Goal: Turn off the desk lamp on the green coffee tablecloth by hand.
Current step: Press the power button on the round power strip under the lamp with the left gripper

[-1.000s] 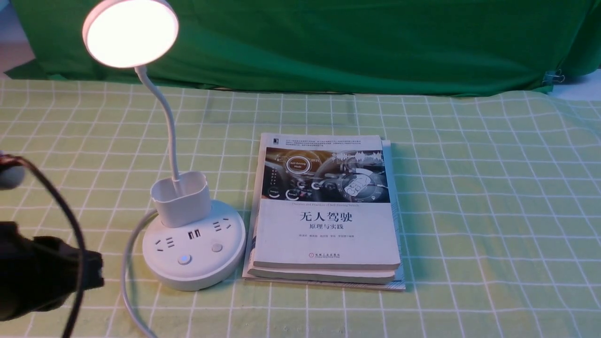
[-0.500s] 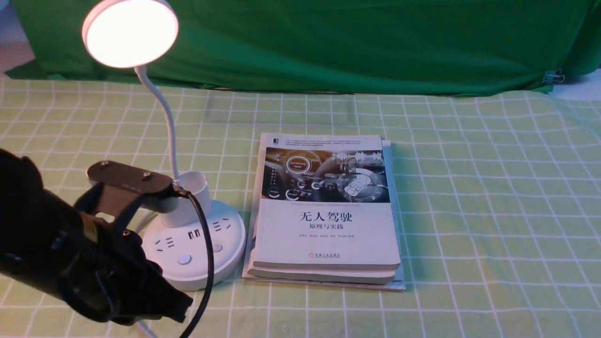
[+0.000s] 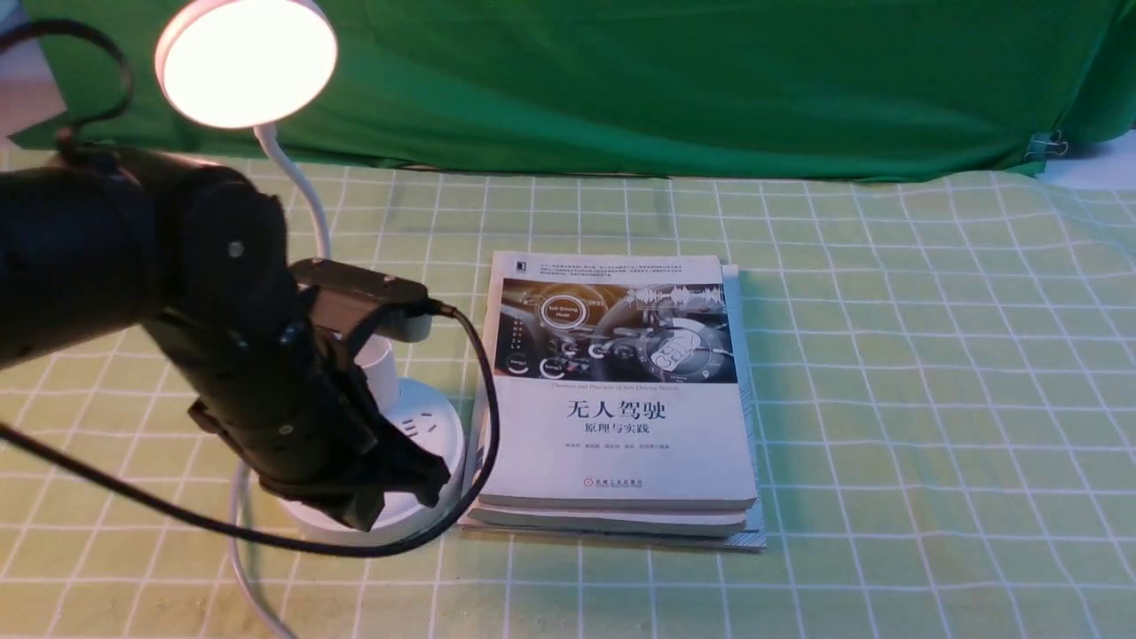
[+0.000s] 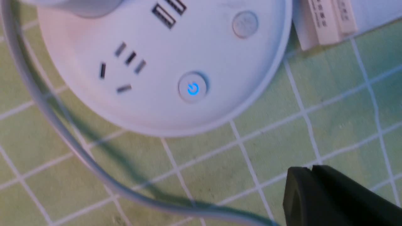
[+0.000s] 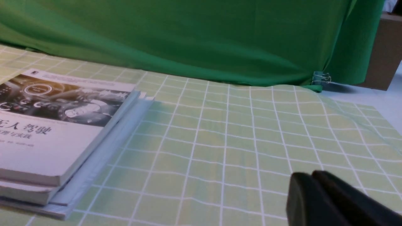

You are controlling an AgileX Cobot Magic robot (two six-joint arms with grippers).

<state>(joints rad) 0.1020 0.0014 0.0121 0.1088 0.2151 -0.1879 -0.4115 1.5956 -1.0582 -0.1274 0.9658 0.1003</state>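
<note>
The desk lamp's round head [image 3: 246,62] glows at the upper left, over the green coffee tablecloth [image 3: 887,399]. My left hand, a black arm, reaches across the lamp's white base [image 3: 432,422], and its gripper [image 3: 424,477] is shut over the base's front, hiding both buttons in the front view. In the left wrist view the base [image 4: 157,47] fills the top, with a blue-lit power button [image 4: 192,88] and a plain button [image 4: 245,24]. The shut left gripper [image 4: 309,172] hangs over the cloth [image 4: 276,135], apart from the base. My right gripper [image 5: 311,176] is shut, empty, over the cloth [image 5: 235,141].
A stack of books [image 3: 621,399] lies flat right beside the base; their covers [image 5: 47,125] and spines [image 4: 323,22] show in the wrist views. The lamp's white cord [image 3: 233,524] curls round the base's left side. A dark green backdrop [image 3: 666,80] hangs behind.
My left arm swung in from the left edge, came down and moved right over the lamp's base, now covering its buttons. The lamp head stays lit.
</note>
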